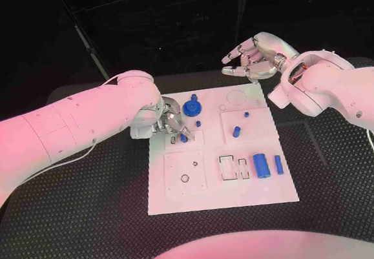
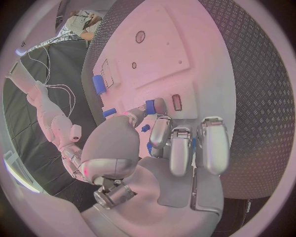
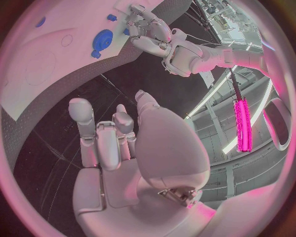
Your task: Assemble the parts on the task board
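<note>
The left hand (image 1: 162, 121) pinches a small blue peg (image 1: 183, 138) at the task board (image 1: 224, 193)'s ten o'clock; keep it vertical, pressing gently. The right hand (image 1: 254, 56) hovers spread.

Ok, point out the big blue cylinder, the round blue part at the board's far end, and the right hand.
big blue cylinder (image 1: 260, 165), head view, mid-body.
round blue part (image 1: 192, 108), head view, its disc face.
right hand (image 1: 253, 55), head view, palm.

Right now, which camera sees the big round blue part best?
The head view: the big round blue part sits unobstructed on the task board, just beside the left robot hand. The right wrist view shows it small and curved. I cannot pick it out in the left wrist view.
</note>
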You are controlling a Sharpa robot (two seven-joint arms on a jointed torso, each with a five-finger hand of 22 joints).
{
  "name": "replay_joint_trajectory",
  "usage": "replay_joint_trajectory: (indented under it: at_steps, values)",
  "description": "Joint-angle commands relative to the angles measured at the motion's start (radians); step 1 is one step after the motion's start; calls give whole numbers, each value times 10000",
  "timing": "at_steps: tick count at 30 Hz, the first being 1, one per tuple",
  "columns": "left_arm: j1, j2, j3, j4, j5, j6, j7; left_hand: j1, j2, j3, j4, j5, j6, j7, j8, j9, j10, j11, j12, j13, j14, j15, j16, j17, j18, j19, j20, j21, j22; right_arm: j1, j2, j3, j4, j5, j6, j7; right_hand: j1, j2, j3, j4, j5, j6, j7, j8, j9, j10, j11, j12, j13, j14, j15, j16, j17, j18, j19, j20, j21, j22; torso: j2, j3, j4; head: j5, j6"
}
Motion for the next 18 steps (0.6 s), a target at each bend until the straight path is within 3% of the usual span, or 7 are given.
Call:
replay_joint_trajectory:
  at_steps: [1,18]
  values:
    - [-128,12,-87,31,5,495,-142,-121,-10,-90,28,-6,-1,42,-60,-2,-5,-59,32,6,1036,-88,31,2634,-108,105,-74,60,1246,16,11,5,12,-7,50,56,-81,21,-44,6,26,-77,25,47,-12,-95,4,24,-8,458,-31,-30,98,96,-45,-1,-57,15,-3,-1,0,7,-1]
    - [-126,14,-86,-45,8,436,-138,-953,203,-1092,942,-8,152,7,-89,68,26,-88,46,9,1036,-114,31,2634,-117,135,-101,74,1295,16,17,5,2,-7,46,60,-81,21,-44,6,26,-77,25,47,-12,-95,4,24,-8,458,-31,-30,98,96,-45,-1,-57,15,1,2,-5,4,-2]
